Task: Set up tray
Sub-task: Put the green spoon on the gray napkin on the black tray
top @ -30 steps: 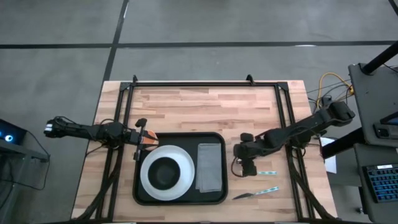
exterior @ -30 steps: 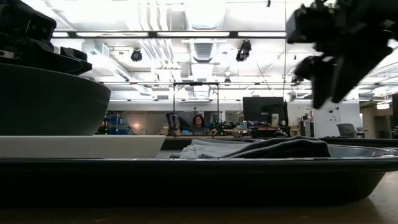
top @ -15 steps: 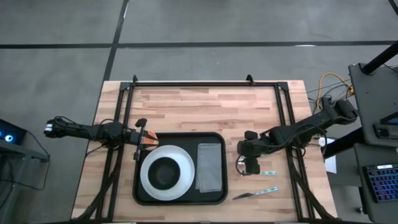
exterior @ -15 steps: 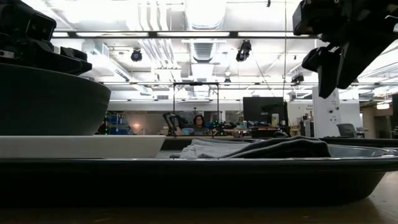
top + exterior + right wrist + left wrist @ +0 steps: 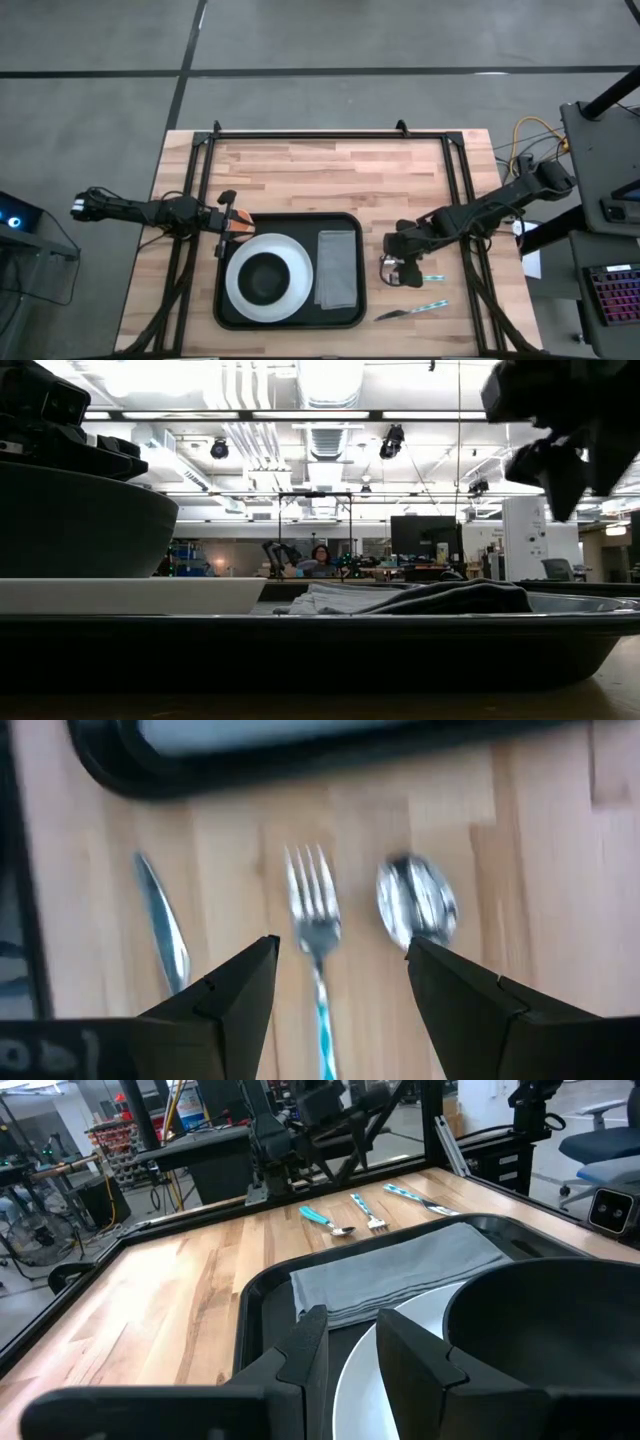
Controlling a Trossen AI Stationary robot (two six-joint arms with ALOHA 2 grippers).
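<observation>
So the tray (image 5: pixel 289 316), black with a low rim, is seen sitting on the near-middle part of the wooden table (image 5: pixel 330 175) in the high view. A white plate (image 5: pixel 296 275) with a dark bowl (image 5: pixel 265 277) on it is placed in the tray's left half, and a grey folded napkin (image 5: pixel 337 267) is laid flat in the right half, just beside the plate.

The left gripper (image 5: pixel 232 226) is parked right at the tray's back-left corner, over the rim and next to the plate. In the left wrist view its fingers (image 5: pixel 300 1355) are seen only slightly apart, with nothing caught between them, so it's basically narrowly open and empty.

The right gripper (image 5: pixel 400 268) is held off the tray completely, just beside its right edge, above bare wood. Its jaws are about half open and nothing is gripped. In the right wrist view the fork (image 5: pixel 315 935) is framed right between the two fingers (image 5: pixel 235 995), with the knife (image 5: pixel 165 930) on one side and the spoon (image 5: pixel 417 903) on the other, all three lying on the table, and the tray's rim is visible just beyond them.

From the low view the tray's edge is seen across the whole front, with the right gripper hanging above its right end.
</observation>
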